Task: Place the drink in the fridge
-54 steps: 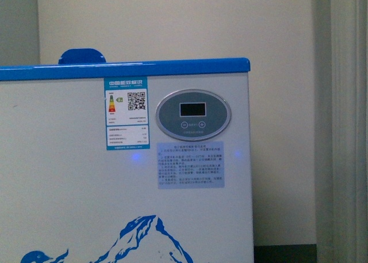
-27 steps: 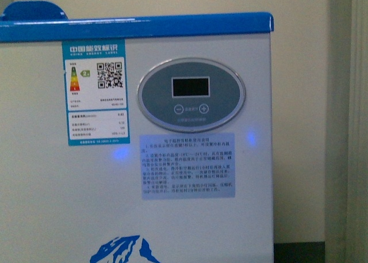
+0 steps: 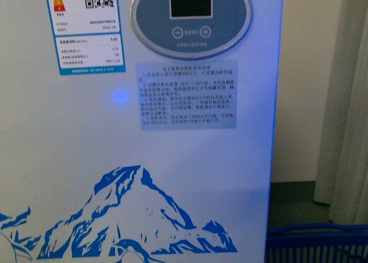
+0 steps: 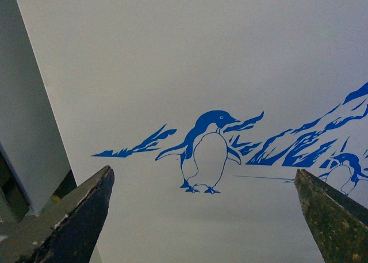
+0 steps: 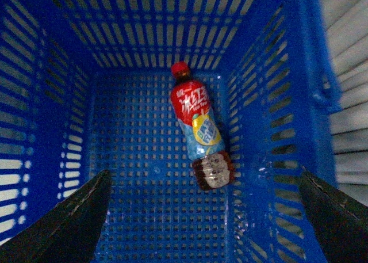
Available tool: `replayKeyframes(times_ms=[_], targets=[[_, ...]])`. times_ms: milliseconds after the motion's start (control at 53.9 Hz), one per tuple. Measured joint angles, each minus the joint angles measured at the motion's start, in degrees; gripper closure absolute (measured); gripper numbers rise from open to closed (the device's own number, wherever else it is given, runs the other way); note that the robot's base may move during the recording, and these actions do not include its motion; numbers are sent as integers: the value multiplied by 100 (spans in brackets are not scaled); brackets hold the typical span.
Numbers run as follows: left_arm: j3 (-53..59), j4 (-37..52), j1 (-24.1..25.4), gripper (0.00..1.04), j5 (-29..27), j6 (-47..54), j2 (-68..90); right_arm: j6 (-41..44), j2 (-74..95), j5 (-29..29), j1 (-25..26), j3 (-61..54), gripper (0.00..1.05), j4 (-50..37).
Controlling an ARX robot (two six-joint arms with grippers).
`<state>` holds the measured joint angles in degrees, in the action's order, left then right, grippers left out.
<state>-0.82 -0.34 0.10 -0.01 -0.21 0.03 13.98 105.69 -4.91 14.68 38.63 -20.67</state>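
The right gripper (image 5: 204,175) hangs over a blue mesh basket (image 5: 144,56) with its two dark fingers (image 5: 75,217) spread wide apart and nothing between them. Below it lies the drink (image 5: 198,130), flat on its side on the basket floor. Its red cap points at one end wall and its body lies close to one of the long side walls. It is the only thing in the basket, and the gripper is not touching it.

The left gripper (image 4: 203,172) is spread just as wide and is also empty. It faces the white front of the fridge (image 4: 172,61), where a blue penguin (image 4: 207,153) stands among printed peaks.

From the front, the fridge (image 3: 69,159) fills most of the view. Its oval control panel (image 3: 191,18) and energy label (image 3: 86,33) sit at the very top edge. The instruction sticker (image 3: 187,95) is below the panel, and the mountain print (image 3: 138,211) is lower still.

Half a second ago the top of the fridge was in sight and only the mountain's peak showed. Now the view has dropped, so the top is out of the picture and the mountain shows almost whole. The basket's rim (image 3: 316,240) has also come into view at the low right, just beside the fridge's right edge.
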Motion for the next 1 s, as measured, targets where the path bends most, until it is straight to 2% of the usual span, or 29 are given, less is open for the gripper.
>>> replayKeyframes(times_ms=[297,631,1002], targets=[[0,0,0,8,2,0,0,435,3654,673,-380,2500,7,-118],[0,0,0,8,2,0,0,855,5628,1261,-422,4533,7,-264],[0,0,0,8,0,0,0,796,6575,1325,-417,5928,7,435]])
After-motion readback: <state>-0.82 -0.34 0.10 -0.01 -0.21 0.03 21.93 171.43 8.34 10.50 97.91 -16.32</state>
